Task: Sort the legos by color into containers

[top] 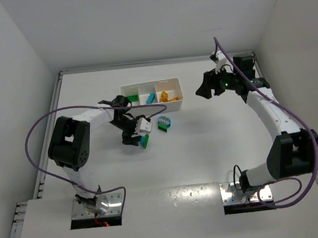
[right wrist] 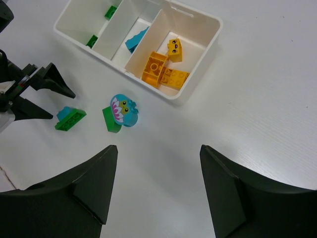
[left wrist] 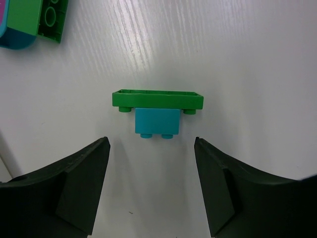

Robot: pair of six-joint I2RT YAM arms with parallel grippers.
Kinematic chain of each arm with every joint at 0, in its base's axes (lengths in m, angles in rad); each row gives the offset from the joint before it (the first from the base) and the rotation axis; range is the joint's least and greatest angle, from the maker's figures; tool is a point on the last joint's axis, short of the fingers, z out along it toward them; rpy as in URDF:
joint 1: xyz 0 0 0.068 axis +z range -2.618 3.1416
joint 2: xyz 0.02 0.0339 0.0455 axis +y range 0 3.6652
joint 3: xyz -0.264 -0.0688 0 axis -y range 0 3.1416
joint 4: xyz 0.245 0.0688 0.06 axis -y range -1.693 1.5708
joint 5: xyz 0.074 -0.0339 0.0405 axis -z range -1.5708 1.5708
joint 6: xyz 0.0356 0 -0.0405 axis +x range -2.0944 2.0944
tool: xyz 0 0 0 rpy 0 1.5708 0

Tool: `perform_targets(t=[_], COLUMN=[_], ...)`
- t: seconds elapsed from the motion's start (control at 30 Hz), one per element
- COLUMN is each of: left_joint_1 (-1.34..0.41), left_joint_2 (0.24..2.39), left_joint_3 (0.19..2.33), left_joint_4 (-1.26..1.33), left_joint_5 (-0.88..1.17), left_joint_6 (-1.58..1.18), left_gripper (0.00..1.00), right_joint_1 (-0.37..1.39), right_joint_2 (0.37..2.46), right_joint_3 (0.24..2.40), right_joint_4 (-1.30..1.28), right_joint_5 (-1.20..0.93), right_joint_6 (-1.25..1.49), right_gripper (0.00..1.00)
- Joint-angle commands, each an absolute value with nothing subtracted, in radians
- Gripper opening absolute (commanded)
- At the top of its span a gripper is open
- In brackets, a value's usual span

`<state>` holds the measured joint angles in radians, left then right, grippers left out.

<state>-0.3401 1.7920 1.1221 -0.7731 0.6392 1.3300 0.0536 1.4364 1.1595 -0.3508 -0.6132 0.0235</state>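
Your left gripper (left wrist: 151, 148) and right gripper (right wrist: 158, 153) both gape, empty. The flat green plastic plate (left wrist: 157, 98) carrying a cyan brick (left wrist: 156, 121) looks light, stiff and slick; pinch its short ends.

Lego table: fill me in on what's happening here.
Color sorting into a white tray is under way. Sorted pieces already sit in its three compartments. The left gripper is open, low over a green plate touching a small cyan brick, not yet gripping. A round cyan piece and green brick lie nearby. The right gripper is open and empty.
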Motion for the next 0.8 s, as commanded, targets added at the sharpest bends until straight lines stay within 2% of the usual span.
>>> perform_targets(t=[0.0,0.6,0.77], left_joint_1=[-0.353,-0.403,-0.413], left_joint_2=[1.752,1.752,1.752], left_joint_3=[1.117,1.117,1.117], left_joint_4=[-0.759,-0.759,-0.759], left_joint_5=[0.658,0.667,0.649], left_joint_6=[1.327,1.318,1.299], left_gripper=[0.75,0.71,0.66], right_joint_1=[0.048,0.048,0.048], right_joint_2=[1.408,1.399,1.399], right_joint_3=[1.158,1.149,1.149], right_joint_4=[-0.33,-0.33,-0.33], right_joint_5=[-0.634,-0.634,-0.634], right_joint_6=[0.029,0.029,0.029], right_gripper=[0.68,0.68,0.68])
